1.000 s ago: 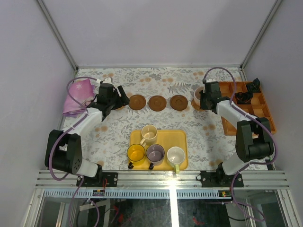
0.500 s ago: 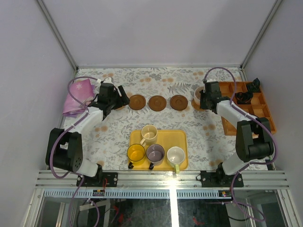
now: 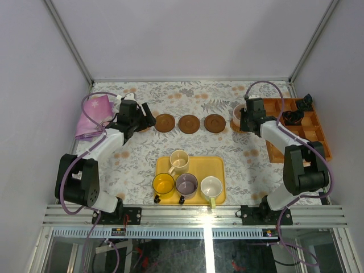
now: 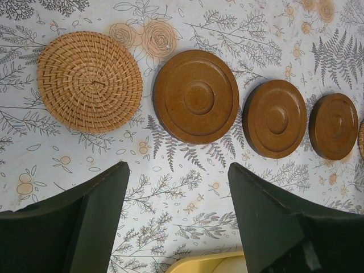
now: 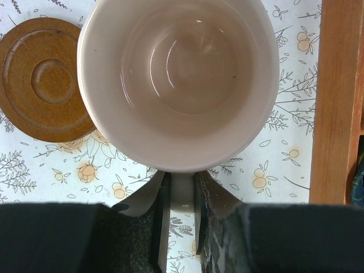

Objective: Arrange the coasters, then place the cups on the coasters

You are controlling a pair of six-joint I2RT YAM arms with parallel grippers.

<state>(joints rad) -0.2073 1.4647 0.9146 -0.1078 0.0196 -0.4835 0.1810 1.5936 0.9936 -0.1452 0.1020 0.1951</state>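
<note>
Three brown wooden coasters (image 3: 189,123) lie in a row across the table's middle. In the left wrist view a woven tan coaster (image 4: 90,81) lies left of the wooden discs (image 4: 196,95). My left gripper (image 4: 177,168) hovers open just on the near side of them, at the row's left end (image 3: 143,119). My right gripper (image 5: 182,182) is shut on the handle of the pink cup (image 5: 179,74), upright at the row's right end (image 3: 238,114). A brown coaster edge (image 3: 233,126) shows beside that cup. The cream (image 3: 178,161), yellow (image 3: 163,184), purple-grey (image 3: 186,184) and pale green-white (image 3: 211,186) cups stand on the yellow tray (image 3: 202,165).
An orange compartment box (image 3: 310,133) with small black objects (image 3: 293,116) sits right of the pink cup, its wooden wall (image 5: 335,96) close by. A pink cloth (image 3: 94,116) lies at the far left. Enclosure walls surround the table.
The left wrist has not shifted; the right gripper and pink cup have stayed in place.
</note>
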